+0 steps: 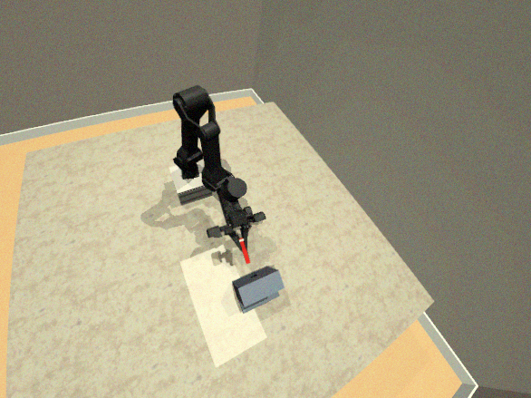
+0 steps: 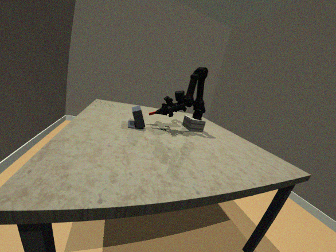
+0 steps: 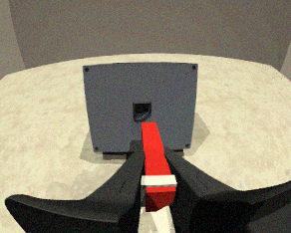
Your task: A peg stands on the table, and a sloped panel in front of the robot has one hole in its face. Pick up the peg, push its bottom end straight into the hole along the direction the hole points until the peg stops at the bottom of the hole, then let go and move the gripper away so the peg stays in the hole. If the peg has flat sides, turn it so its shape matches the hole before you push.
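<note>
My gripper (image 1: 244, 247) (image 2: 158, 112) (image 3: 151, 152) is shut on the red peg (image 1: 246, 254) (image 2: 151, 113) (image 3: 153, 144), which has flat sides and a white band near its rear end. The peg is held above the table, its free end pointing forward and slightly down at the panel. The blue-grey sloped panel (image 1: 261, 286) (image 2: 139, 118) (image 3: 115, 100) stands in front of it. Its one dark hole (image 3: 142, 111) looks flat along the top and rounded below. In the wrist view the peg's end appears just below and slightly right of the hole; a gap separates them in the top and exterior views.
The panel's base foot (image 2: 131, 124) rests on the table (image 1: 113, 298) (image 2: 114, 169). The arm's base block (image 1: 195, 194) (image 2: 194, 124) is behind the gripper. A bright patch (image 1: 217, 307) lies on the table beside the panel.
</note>
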You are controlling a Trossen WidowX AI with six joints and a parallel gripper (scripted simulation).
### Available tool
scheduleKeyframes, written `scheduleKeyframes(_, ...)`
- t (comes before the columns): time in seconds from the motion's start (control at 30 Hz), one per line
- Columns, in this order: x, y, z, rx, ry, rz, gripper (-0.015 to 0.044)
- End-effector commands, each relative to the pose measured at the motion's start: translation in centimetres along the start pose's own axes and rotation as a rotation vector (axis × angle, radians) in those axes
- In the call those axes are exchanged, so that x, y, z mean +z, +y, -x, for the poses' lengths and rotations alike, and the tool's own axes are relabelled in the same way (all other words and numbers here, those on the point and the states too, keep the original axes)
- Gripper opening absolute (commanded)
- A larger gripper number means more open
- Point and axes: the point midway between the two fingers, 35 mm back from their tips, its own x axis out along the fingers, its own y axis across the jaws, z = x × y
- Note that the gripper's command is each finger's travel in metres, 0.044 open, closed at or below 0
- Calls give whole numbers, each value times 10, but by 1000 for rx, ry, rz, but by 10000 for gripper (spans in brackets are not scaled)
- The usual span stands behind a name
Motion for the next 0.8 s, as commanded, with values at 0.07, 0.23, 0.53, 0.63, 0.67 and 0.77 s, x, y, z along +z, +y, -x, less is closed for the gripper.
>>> scheduleKeyframes(0.07,2,2,-6,9,-12,13,0)
scheduleKeyframes(0.23,2,3,-8,11,-16,19,0)
scheduleKeyframes(0.53,1,3,-12,14,-27,34,0)
scheduleKeyframes(0.63,1,3,-14,14,-30,37,0)
scheduleKeyframes(0.67,1,3,-14,14,-30,37,0)
scheduleKeyframes(0.77,1,3,-17,15,-31,38,0)
